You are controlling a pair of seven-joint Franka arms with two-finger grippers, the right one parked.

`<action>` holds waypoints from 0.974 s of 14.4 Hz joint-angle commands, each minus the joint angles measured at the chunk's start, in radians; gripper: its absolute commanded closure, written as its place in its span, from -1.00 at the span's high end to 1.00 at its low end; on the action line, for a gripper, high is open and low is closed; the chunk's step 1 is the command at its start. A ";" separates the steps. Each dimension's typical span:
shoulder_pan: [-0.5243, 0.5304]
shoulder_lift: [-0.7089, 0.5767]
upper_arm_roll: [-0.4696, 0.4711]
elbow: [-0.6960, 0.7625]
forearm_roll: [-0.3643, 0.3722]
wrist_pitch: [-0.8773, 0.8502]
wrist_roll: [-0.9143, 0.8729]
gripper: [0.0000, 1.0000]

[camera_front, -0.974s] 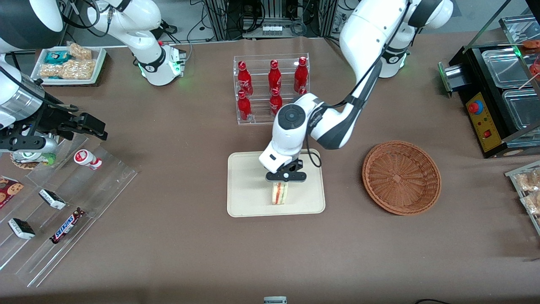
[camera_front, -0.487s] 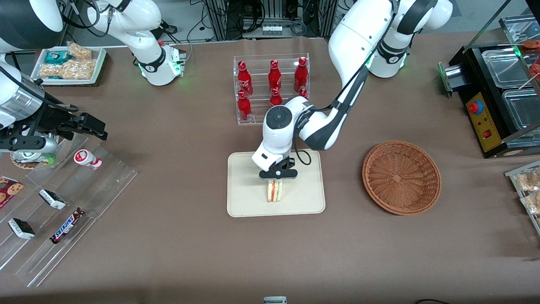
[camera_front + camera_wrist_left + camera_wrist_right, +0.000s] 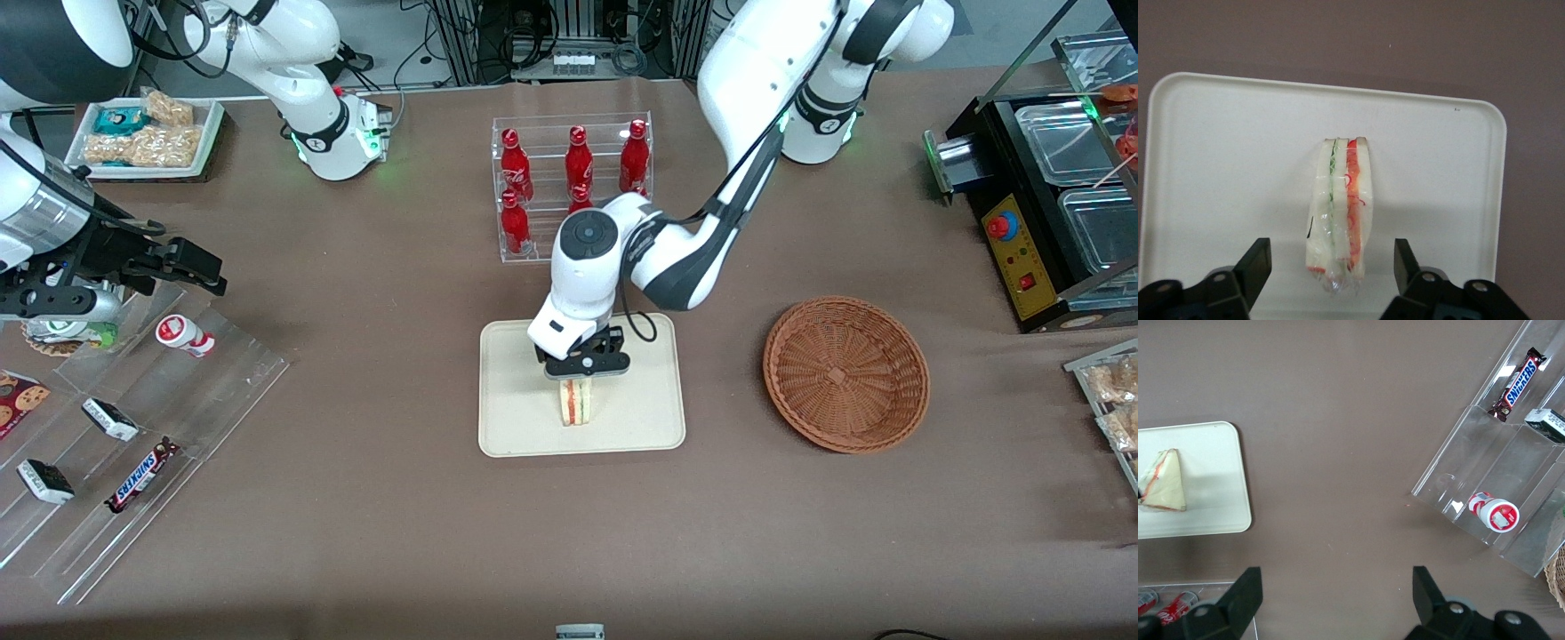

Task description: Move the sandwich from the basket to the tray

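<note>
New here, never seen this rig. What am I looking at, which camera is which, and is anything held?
Two white robot arms share a brown table; one works, one is parked. The wide picture looks down from the front. The other two come from cameras on each arm's wrist. The working arm's tool hovers just above the sandwich, which stands on the cream tray. Its wrist view shows the fingers spread open on either side of the sandwich without touching, so nothing is held. The wicker basket beside the tray has nothing in it. Red bottles stand in a clear rack.
</note>
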 commanded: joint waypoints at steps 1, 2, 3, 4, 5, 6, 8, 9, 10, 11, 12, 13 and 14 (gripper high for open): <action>0.025 -0.158 0.006 -0.032 0.019 -0.167 -0.016 1.00; 0.030 -0.193 0.008 -0.032 0.020 -0.212 -0.021 1.00; 0.045 -0.218 0.008 -0.034 0.020 -0.252 -0.013 1.00; 0.091 -0.241 0.006 -0.032 0.014 -0.310 -0.006 1.00; 0.119 -0.259 0.006 -0.035 0.008 -0.347 -0.006 1.00; 0.137 -0.267 0.006 -0.035 0.008 -0.359 0.001 1.00; 0.198 -0.290 0.006 -0.063 0.005 -0.378 0.075 1.00; 0.235 -0.324 0.005 -0.101 0.003 -0.378 0.127 1.00; 0.266 -0.354 0.005 -0.139 -0.006 -0.378 0.178 1.00; 0.297 -0.388 0.005 -0.172 -0.022 -0.379 0.227 1.00; 0.324 -0.419 0.005 -0.204 -0.032 -0.381 0.276 1.00; 0.361 -0.456 0.005 -0.244 -0.036 -0.385 0.337 1.00; 0.396 -0.488 0.005 -0.277 -0.052 -0.387 0.396 1.00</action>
